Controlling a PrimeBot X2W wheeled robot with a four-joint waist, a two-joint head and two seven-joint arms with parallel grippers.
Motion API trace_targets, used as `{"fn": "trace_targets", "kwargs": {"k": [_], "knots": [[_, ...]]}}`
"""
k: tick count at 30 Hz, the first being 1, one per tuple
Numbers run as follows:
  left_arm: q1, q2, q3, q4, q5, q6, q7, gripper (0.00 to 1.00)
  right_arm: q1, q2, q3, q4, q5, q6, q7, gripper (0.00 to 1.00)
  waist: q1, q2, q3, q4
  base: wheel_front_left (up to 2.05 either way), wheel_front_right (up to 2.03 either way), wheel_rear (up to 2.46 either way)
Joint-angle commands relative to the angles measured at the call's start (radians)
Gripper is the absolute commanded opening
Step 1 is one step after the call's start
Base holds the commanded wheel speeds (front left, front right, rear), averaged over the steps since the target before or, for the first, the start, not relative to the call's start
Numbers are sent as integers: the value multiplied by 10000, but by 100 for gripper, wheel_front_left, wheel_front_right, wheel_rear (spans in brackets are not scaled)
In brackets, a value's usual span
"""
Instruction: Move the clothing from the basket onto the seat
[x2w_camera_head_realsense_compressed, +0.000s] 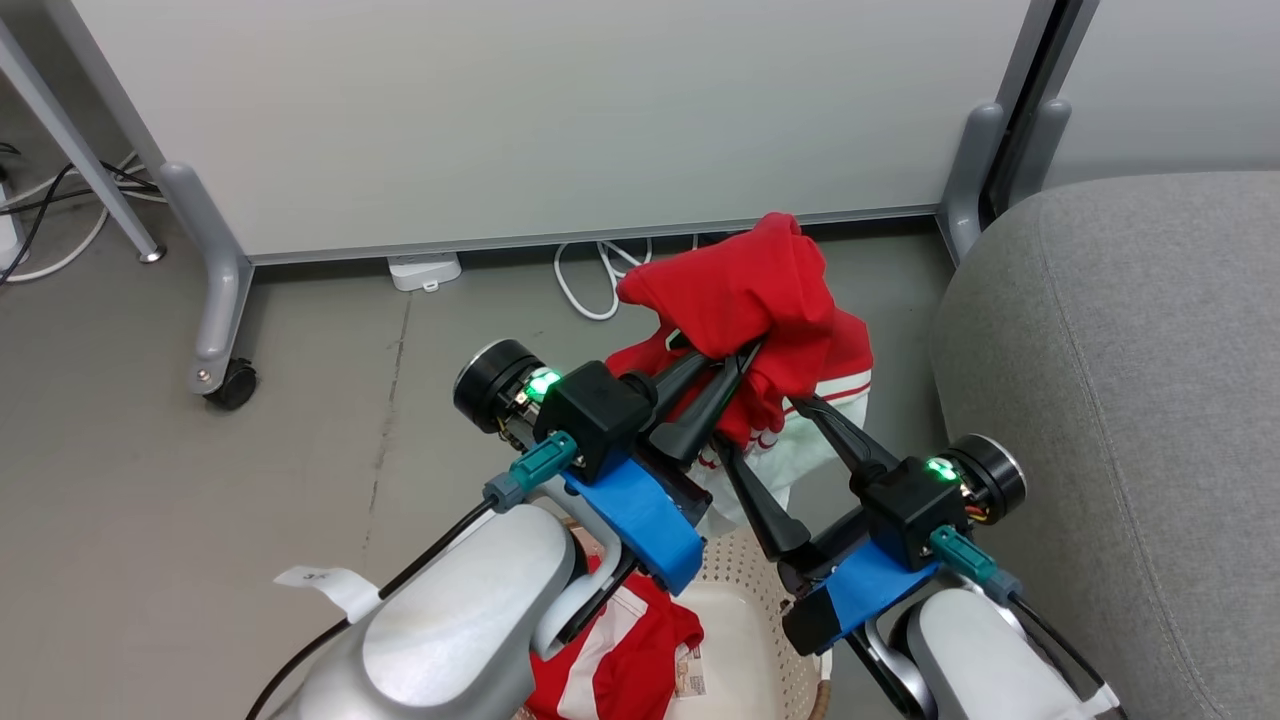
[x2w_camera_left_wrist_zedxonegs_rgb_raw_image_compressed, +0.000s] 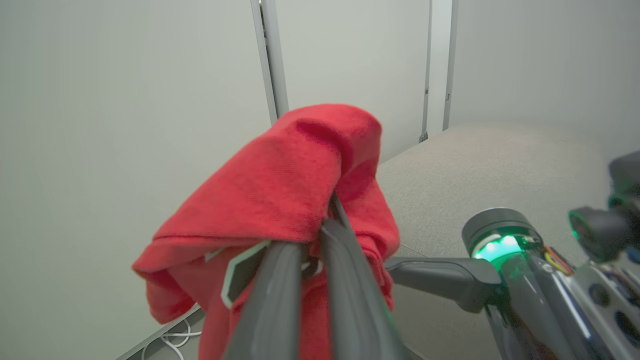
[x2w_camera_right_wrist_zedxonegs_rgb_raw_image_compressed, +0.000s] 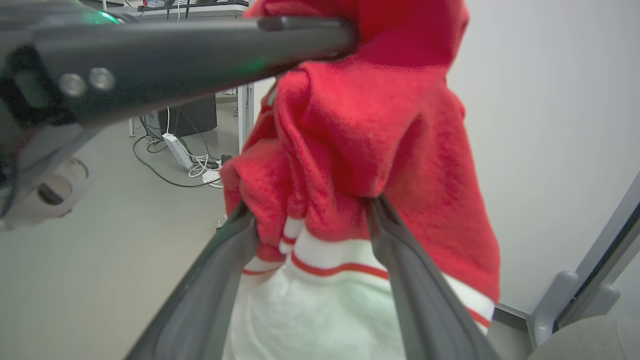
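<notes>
Head view: left fingers (x2w_camera_head_realsense_compressed: 700, 410) pinch the bright red fabric garment (x2w_camera_head_realsense_compressed: 750, 290); right fingers (x2w_camera_head_realsense_compressed: 750, 490) gape wide around it. That lone pinch may slip before the grey upholstered seat (x2w_camera_head_realsense_compressed: 1120, 400).

Held in the left gripper (x2w_camera_head_realsense_compressed: 733, 357): clothing (x2w_camera_head_realsense_compressed: 760, 290), draped over and ahead of the fingertips. Just right of it, the right gripper (x2w_camera_head_realsense_compressed: 757, 420), cloth hanging between its spread fingers. Under both wrists: the basket (x2w_camera_head_realsense_compressed: 735, 590), second garment (x2w_camera_head_realsense_compressed: 640, 645) inside. Right of the right gripper: the seat (x2w_camera_head_realsense_compressed: 1120, 400). Ahead of both: partition (x2w_camera_head_realsense_compressed: 600, 120), cables (x2w_camera_head_realsense_compressed: 600, 275) at its foot.
</notes>
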Motion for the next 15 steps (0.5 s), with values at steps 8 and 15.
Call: {"fn": "trace_targets", "kwargs": {"k": [8,15], "knots": [[-324,-300,-177,179,-60,-66,-136,0,-631,24,-54,654,591,5,-35,100,-1,0,62,166,0,0,0],[-376,-389,-256,386,-125,-99,-245,0,-711,26,-2,762,871,5,-35,0,-1,0,-36,204,0,0,0]]}}
